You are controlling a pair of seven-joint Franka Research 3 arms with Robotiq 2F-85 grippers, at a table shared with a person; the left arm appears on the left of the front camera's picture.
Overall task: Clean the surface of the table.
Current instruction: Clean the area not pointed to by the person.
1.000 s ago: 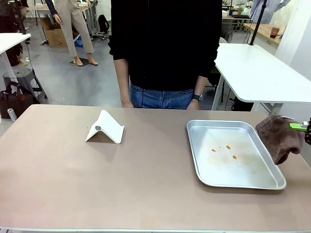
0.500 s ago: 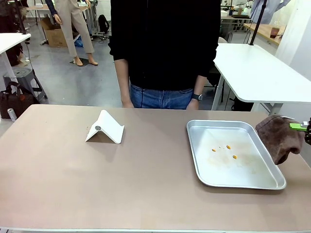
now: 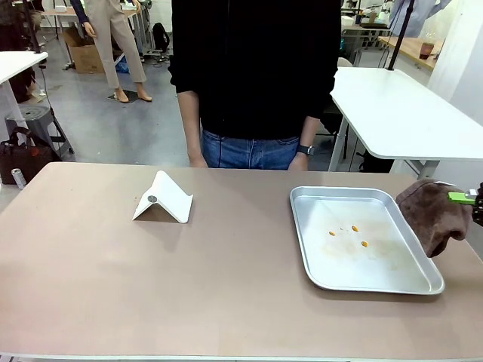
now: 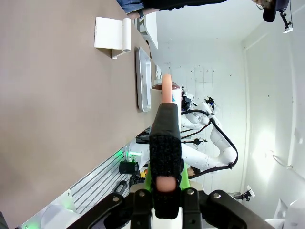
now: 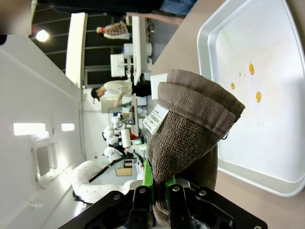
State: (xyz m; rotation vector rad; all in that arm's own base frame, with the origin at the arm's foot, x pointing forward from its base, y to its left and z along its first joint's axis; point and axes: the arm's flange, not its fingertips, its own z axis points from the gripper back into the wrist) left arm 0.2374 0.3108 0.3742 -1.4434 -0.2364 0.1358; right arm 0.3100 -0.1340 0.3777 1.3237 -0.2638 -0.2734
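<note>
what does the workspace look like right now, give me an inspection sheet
surface: table tan, no spill seen
job's things: brown cloth held up at the table's right edge
clutter: tray with orange spots; white stand
grippers: right gripper, fingers shut on cloth; left gripper shut
cables: black cable on the right arm
surroundings: person at the far edge; white table behind

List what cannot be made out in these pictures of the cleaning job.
- Front view: the orange specks in the metal tray are too small to identify.
- Front view: the right gripper is cut off by the picture's edge.
- Right wrist view: the label on the brown cloth is too small to read.
</note>
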